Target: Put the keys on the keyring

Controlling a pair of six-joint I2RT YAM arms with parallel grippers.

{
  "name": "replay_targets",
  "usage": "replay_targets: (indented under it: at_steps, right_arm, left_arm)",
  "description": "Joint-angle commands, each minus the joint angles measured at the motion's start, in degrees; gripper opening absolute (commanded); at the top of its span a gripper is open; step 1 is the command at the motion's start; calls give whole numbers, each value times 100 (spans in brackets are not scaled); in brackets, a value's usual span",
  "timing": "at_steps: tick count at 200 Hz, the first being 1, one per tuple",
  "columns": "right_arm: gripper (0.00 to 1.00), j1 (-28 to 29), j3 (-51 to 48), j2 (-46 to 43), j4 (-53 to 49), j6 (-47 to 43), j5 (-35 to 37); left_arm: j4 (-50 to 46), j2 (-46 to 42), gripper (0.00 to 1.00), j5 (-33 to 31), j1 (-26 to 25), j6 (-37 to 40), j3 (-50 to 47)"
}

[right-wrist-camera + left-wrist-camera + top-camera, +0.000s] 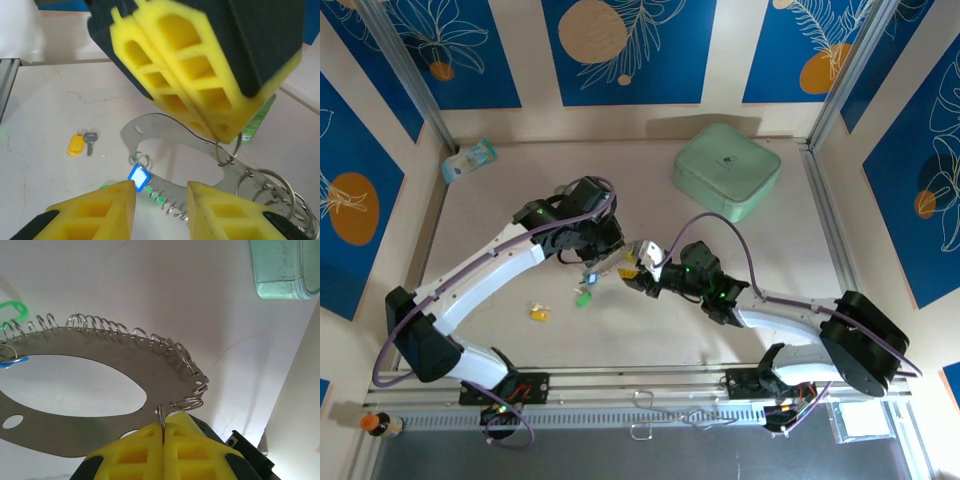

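Observation:
The keyring (155, 365) is a flat silver plate with an oval hole and a row of several small split rings along its edge. My left gripper (164, 432) is shut on one of those rings and holds the plate above the table. In the right wrist view the left gripper's fingers (200, 75) pinch that ring above the plate (170, 128). My right gripper (160, 200) is open, its jaws either side of the ringed edge. A blue key tag (139, 176) hangs from a ring by its left finger. A yellow key (538, 313) and a green key (582, 297) lie on the table.
A mint-green box (727, 170) sits at the back right. A small packet (468, 160) lies in the back left corner. A green bottle (260, 120) stands just behind the left gripper. Both grippers (620, 258) meet over the table's middle.

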Motion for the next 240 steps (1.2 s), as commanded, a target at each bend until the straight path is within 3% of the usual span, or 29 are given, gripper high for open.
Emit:
replay_targets:
  at_steps: [1, 109, 184, 202, 213, 230, 240]
  right_arm:
    - [34, 14, -93, 22, 672, -151, 245]
    - [30, 187, 5, 174, 900, -771, 489]
    - [0, 224, 289, 308, 755, -804, 578]
    - [0, 219, 296, 290, 734, -802, 567]
    - [0, 214, 276, 249, 685, -814, 535]
    - [0, 135, 255, 123, 443, -771, 316]
    - [0, 62, 249, 27, 246, -730, 107]
  left_arm:
    - [-378, -6, 0, 214, -39, -691, 230]
    - [-417, 12, 0, 463, -43, -1216, 253]
    - [-413, -88, 0, 453, -44, -1287, 164]
    - [-285, -190, 0, 327, -44, -1228, 55]
    - [-165, -338, 18, 57, -37, -1125, -45]
    - [208, -714, 59, -643, -24, -782, -320]
    - [594, -972, 75, -1066, 6, -482, -547]
